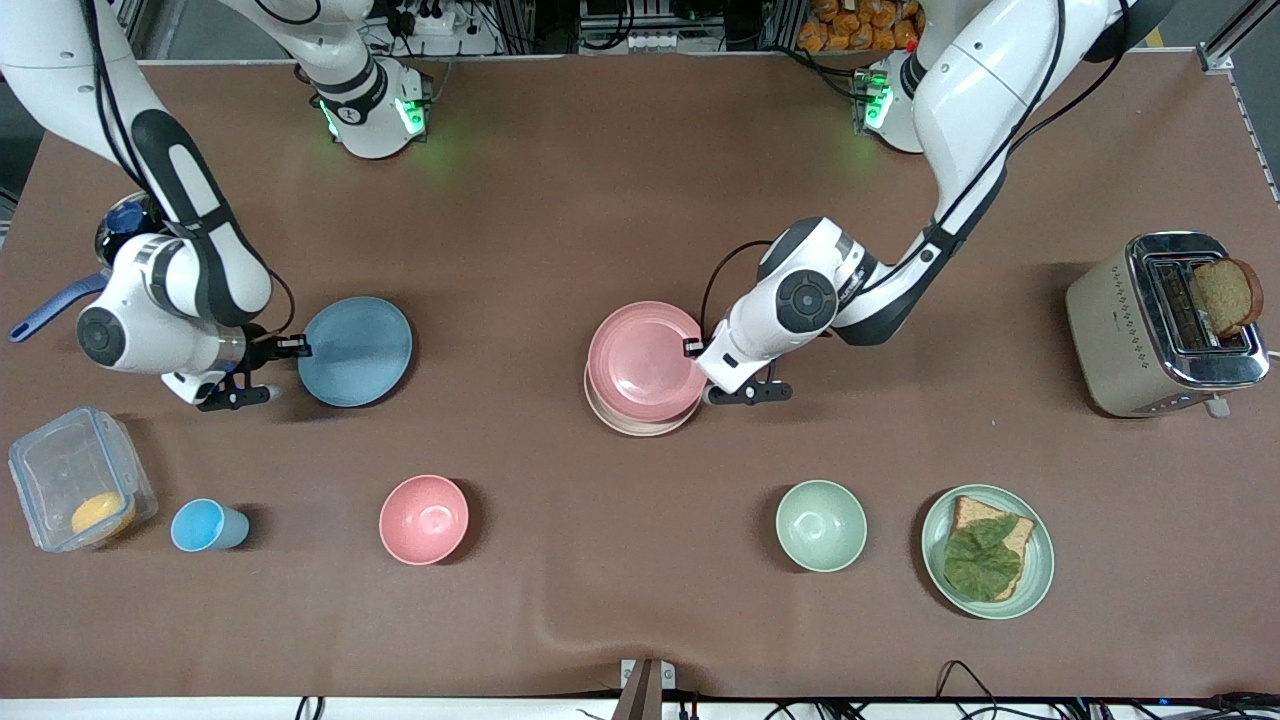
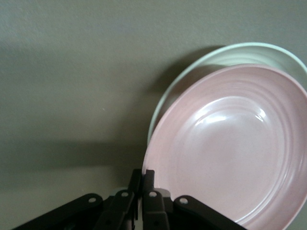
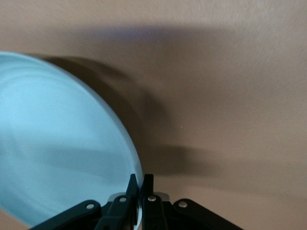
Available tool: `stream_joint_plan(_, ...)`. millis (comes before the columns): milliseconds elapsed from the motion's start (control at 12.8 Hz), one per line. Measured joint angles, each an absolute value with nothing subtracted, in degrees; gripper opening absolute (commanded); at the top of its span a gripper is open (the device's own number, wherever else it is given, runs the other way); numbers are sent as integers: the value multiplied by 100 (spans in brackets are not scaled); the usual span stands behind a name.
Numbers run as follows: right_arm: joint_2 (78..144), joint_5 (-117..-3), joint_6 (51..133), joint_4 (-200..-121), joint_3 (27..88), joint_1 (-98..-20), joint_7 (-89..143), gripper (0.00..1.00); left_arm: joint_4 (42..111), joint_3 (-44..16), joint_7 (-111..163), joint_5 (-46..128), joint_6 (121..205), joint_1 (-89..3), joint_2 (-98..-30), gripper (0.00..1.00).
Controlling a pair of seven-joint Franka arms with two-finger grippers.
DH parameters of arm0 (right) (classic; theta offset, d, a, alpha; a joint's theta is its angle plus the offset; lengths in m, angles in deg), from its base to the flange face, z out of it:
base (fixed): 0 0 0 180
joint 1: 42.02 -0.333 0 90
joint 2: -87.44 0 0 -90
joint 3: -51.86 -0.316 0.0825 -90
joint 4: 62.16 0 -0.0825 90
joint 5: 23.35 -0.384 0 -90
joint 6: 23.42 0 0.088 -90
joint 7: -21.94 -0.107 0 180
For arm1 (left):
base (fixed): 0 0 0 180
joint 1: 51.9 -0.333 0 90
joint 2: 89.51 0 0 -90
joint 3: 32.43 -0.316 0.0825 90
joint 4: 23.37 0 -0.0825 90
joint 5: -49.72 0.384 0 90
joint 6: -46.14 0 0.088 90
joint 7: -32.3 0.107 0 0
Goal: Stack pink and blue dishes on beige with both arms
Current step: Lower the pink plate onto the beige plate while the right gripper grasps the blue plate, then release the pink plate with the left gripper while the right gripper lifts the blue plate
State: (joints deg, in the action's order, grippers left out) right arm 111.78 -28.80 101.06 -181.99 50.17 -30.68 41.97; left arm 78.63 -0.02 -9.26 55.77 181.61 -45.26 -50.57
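Your left hand [image 1: 697,352] is clamped on the rim of the flat round pale pink matte plate [image 1: 645,360], which sits over the flat round cream-beige matte plate [image 1: 632,423] near the middle of the brown table [image 1: 560,200], slightly offset and seemingly tilted in the left wrist view, though you cannot tell there whether it rests fully on the beige one. Your right hand [image 1: 290,348] is pinched shut on the edge of the flat round light blue matte plate [image 1: 355,350], toward the right arm's end of the table, well apart from the stack.
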Motion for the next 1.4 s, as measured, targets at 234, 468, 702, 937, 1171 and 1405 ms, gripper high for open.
stream_joint_plan(234, 11182, -2880, 9667, -17893, 5010, -3069, 4197, 0, 7838, -28, -926, 5686, 18162, -4521, -5008, 0)
stream_joint_plan(468, 11190, -2880, 9014, -17427, 5007, -3072, 4197, 0, 7834, -30, -926, 5688, 18221, -4484, -4997, 0)
stream_joint_plan(702, 11190, -2880, 8628, -17022, 4990, -3121, 4197, 0, 7829, -38, -926, 5688, 18457, -4463, -4954, 0)
stream_joint_plan(937, 11191, -2880, 8358, -16742, 4965, -3158, 4162, 0, 7822, -39, -926, 5691, 18539, -4458, -4913, 0)
stream_joint_plan(1171, 11200, -2882, 8326, -16640, 4958, -3171, 4133, 0, 7813, -39, -926, 5694, 18582, -4452, -4877, 0)
stream_joint_plan(1405, 11205, -2882, 8227, -16507, 4951, -3193, 4094, 0, 7812, -41, -926, 5694, 18583, -4423, -4856, 67)
